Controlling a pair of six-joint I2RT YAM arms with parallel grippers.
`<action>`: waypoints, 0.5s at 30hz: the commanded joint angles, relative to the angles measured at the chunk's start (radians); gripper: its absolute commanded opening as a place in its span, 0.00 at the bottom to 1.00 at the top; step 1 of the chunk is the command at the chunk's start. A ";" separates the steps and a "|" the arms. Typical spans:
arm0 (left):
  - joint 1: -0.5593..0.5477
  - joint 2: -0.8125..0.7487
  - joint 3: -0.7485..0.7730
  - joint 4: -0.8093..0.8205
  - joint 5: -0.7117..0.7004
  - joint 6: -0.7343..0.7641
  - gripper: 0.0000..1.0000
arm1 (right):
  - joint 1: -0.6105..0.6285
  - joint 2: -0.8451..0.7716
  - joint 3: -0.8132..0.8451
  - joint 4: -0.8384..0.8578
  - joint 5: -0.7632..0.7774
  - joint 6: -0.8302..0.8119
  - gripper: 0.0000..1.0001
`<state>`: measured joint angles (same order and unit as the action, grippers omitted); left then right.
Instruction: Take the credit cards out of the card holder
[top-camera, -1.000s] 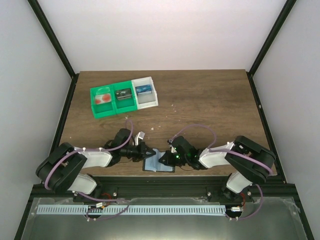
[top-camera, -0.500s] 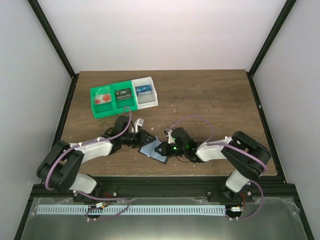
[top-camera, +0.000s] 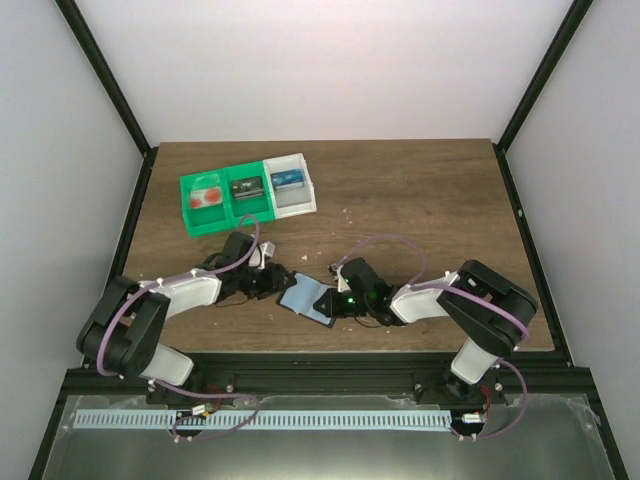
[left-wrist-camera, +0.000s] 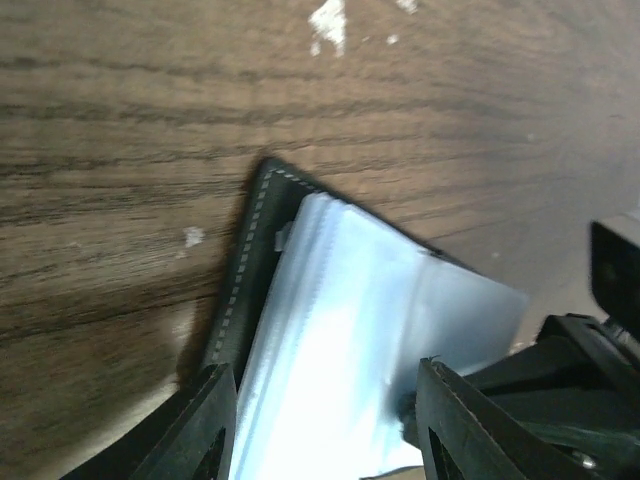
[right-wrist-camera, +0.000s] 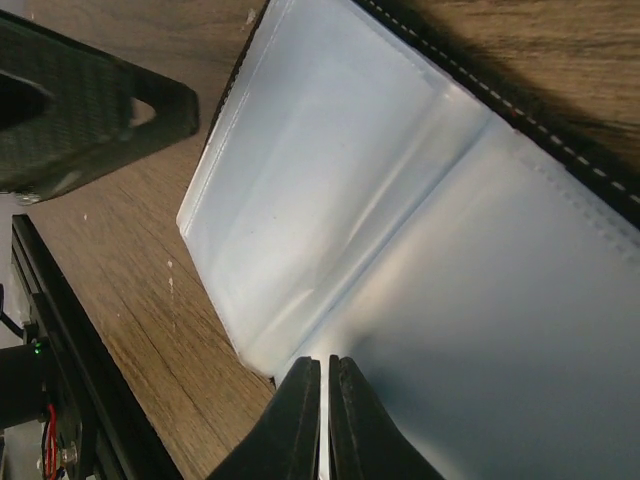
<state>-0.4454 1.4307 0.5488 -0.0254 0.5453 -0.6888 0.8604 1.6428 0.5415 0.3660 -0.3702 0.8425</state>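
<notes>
Lab booth: white walls (top-camera: 330, 60), black frame (top-camera: 103, 70).

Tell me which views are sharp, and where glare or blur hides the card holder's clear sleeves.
Top external: sharp, evenly lit, the small black folding card holder tiny. Left wrist: soft focus; glare whitens its clear plastic sleeves. Right wrist: sleeves fairly sharp with pale sheen; the right claw shows dark at the bottom edge.

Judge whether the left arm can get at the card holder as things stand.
Probably yes: the left gripper is open, with the card holder between its fingers; the right gripper only pinches a sleeve edge.
</notes>
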 joint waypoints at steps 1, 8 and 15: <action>0.004 0.065 0.032 -0.014 0.001 0.069 0.51 | -0.003 0.007 0.025 -0.042 0.024 -0.024 0.06; 0.004 0.113 0.021 0.026 0.055 0.064 0.43 | -0.003 0.006 0.008 -0.083 0.071 -0.022 0.05; 0.004 0.095 -0.030 0.085 0.131 -0.007 0.33 | -0.004 0.050 -0.021 -0.039 0.066 0.004 0.05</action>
<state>-0.4381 1.5372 0.5568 0.0162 0.6033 -0.6571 0.8604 1.6489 0.5415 0.3599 -0.3477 0.8371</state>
